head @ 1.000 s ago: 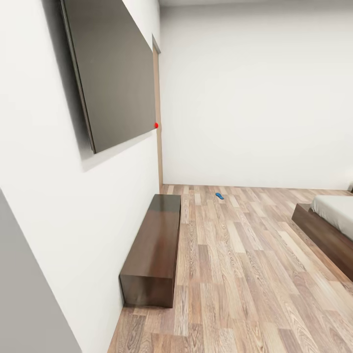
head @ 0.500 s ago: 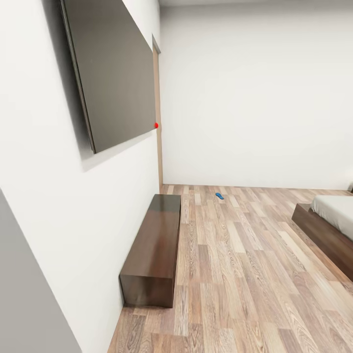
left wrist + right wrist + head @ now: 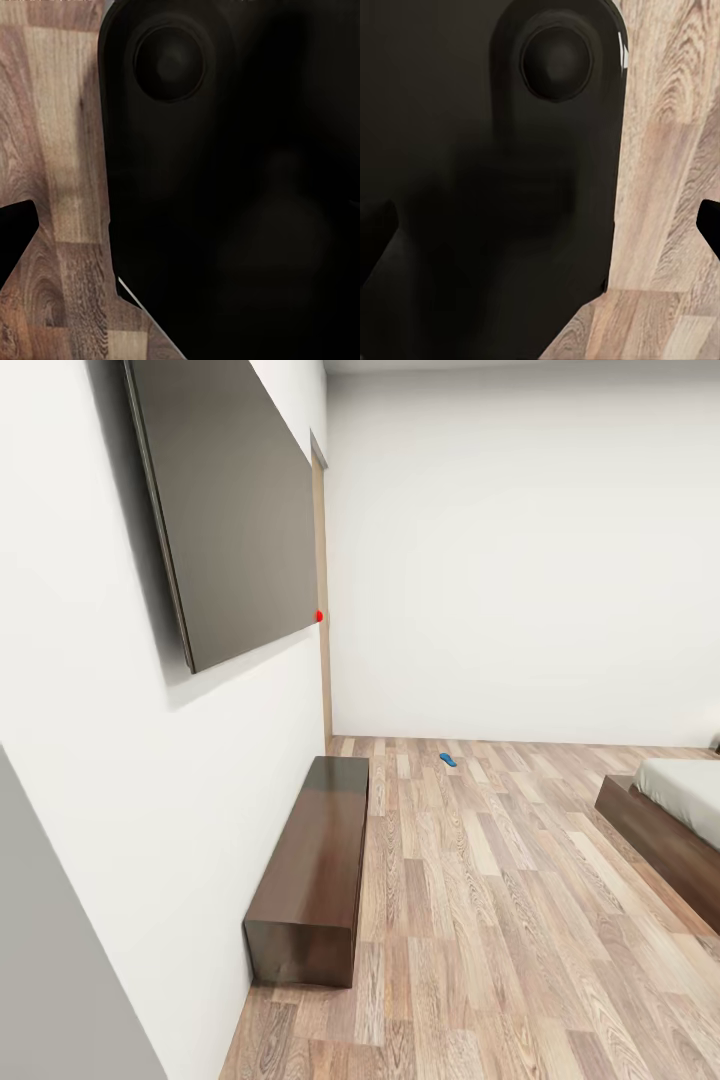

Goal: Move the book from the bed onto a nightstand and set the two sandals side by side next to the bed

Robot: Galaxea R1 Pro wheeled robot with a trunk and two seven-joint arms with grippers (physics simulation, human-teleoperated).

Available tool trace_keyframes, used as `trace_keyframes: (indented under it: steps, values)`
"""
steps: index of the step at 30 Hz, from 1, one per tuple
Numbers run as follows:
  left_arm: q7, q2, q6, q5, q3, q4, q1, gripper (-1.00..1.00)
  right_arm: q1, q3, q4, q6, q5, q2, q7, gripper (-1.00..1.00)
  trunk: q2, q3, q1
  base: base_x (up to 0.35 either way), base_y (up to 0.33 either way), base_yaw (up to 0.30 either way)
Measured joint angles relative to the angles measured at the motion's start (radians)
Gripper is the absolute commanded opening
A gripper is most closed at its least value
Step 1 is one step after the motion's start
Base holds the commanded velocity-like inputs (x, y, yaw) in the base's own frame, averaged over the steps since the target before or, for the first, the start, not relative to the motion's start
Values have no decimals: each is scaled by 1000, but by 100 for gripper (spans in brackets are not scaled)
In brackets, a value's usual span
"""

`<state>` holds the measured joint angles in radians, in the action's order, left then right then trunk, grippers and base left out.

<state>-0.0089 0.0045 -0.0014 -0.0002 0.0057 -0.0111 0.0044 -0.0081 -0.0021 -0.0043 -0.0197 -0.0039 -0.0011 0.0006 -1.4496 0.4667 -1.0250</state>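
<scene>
Home bedroom, bed (image 3: 680, 810) corner on plank floor (image 3: 500, 920), probably a wall-mounted television (image 3: 225, 510)

Bench (image 3: 312, 865) along left wall, sandal (image 3: 447, 759) beyond, bed (image 3: 672, 820) right.

Smooth black rounded robot housing (image 3: 225, 187) with a round recessed disc (image 3: 559, 60)

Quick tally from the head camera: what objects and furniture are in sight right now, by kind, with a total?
Blue sandal: 1, on the floor near the far wall
Bed: 1, partly in frame
Long dark-wood bench: 1, against the wall
Dark wall panel: 1, above the bench
Total: 4
</scene>
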Motion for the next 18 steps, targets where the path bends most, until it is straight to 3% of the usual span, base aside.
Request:
trace_keyframes:
  steps: [11, 18]
  values:
    - [3, 0, 0, 0, 0, 0, 0, 100, 1, -1, 0, -2, 0, 0, -3, 100, 0, 0, 0, 0, 0, -4]
    - [4, 0, 0, 0, 0, 0, 0, 100, 1, -2, 0, -6, 0, 0, -1, 100, 0, 2, 0, 0, 0, -157]
